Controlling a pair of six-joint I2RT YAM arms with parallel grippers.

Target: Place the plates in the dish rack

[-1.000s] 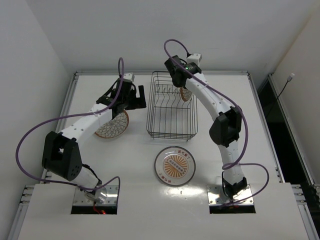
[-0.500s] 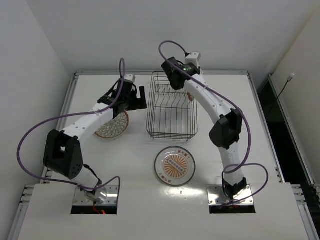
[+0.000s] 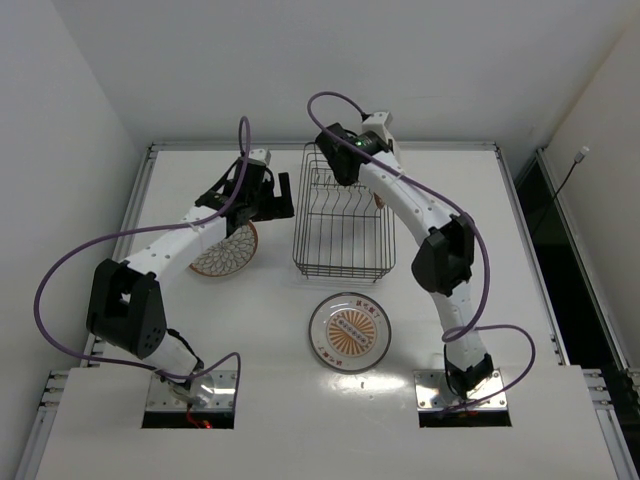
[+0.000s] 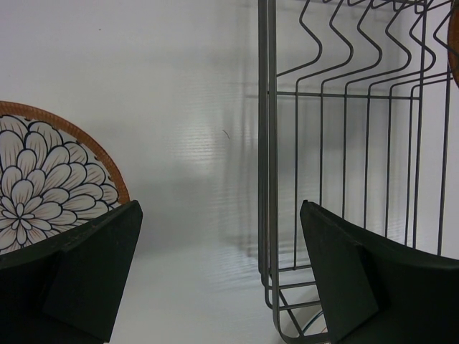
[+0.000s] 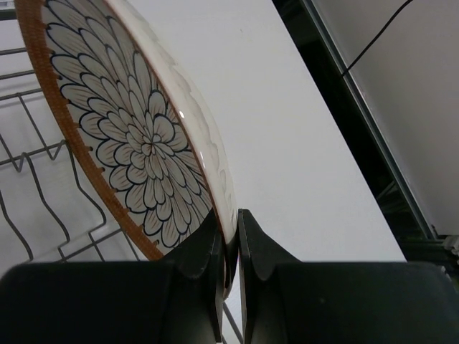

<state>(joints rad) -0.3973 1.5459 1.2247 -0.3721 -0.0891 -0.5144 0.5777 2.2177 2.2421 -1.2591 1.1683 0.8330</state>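
We record the right gripper [image 5: 228, 240] clamped on the rim of a round white ceramic plate with petal-scale pattern and orange-brown edge [image 5: 136, 136], tilted on edge over the far right of the rectangular dark wire dish rack [image 3: 296, 230]. The left gripper [image 4: 220, 222] hangs wide and holds nothing, between a second scale-patterned plate [image 4: 43, 179] lying flat and the rack's left wall. A medallion-centred plate [image 3: 349, 332] lies flat near the rack's front.

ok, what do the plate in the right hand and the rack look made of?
The plate in the right hand: probably glazed ceramic, glossy white rim, painted petal pattern. The rack: thin dark metal wire by the look, bent prongs, slight sheen; coating unclear.
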